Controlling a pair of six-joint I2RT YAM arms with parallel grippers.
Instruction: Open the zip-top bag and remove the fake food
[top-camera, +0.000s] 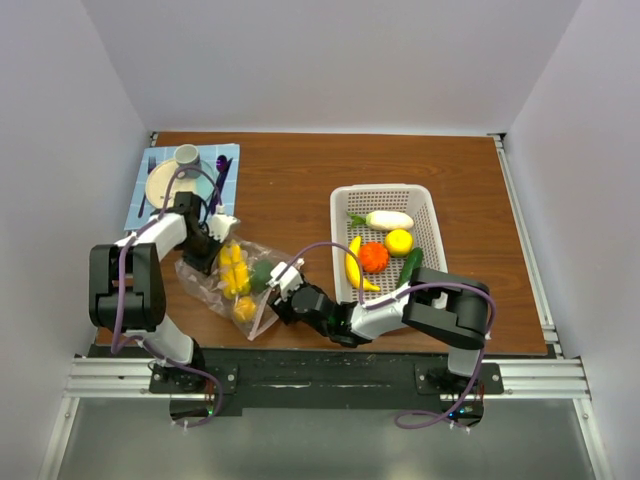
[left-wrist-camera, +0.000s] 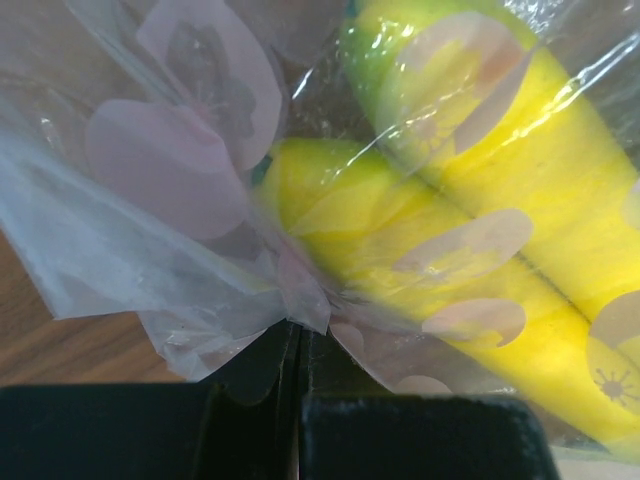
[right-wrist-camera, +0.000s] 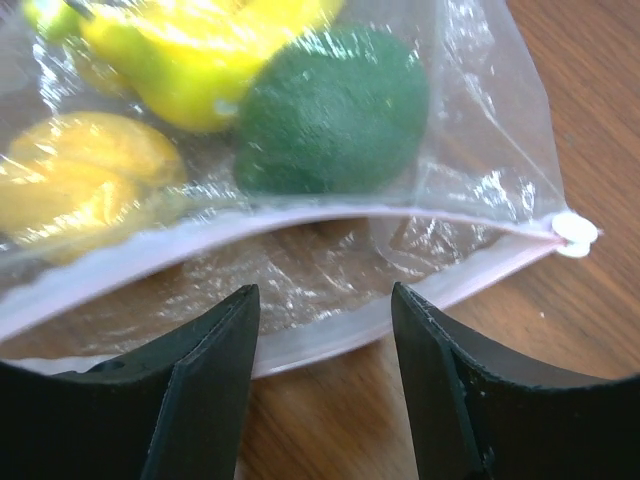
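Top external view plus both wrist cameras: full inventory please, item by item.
zip-top bag: one, clear with pale dots, front left
yellow pieces: several, yellow, inside bag
green piece: one, green, inside bag
basket: one, white mesh, right of centre
basket contents: five; white piece, yellow fruit, orange tomato, yellow banana, green cucumber
placemat: one, blue, back left; carries plate, cup, purple utensil
table: one, brown wood
left gripper: black, shut on bag
right gripper: black, open at bag's zipper mouth

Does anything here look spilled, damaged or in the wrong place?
Nothing stands out. The zip-top bag lies crumpled only because the left gripper pinches one end. Its mouth gapes toward the open right gripper. Other fake food sits inside the white basket; none lies loose outside.
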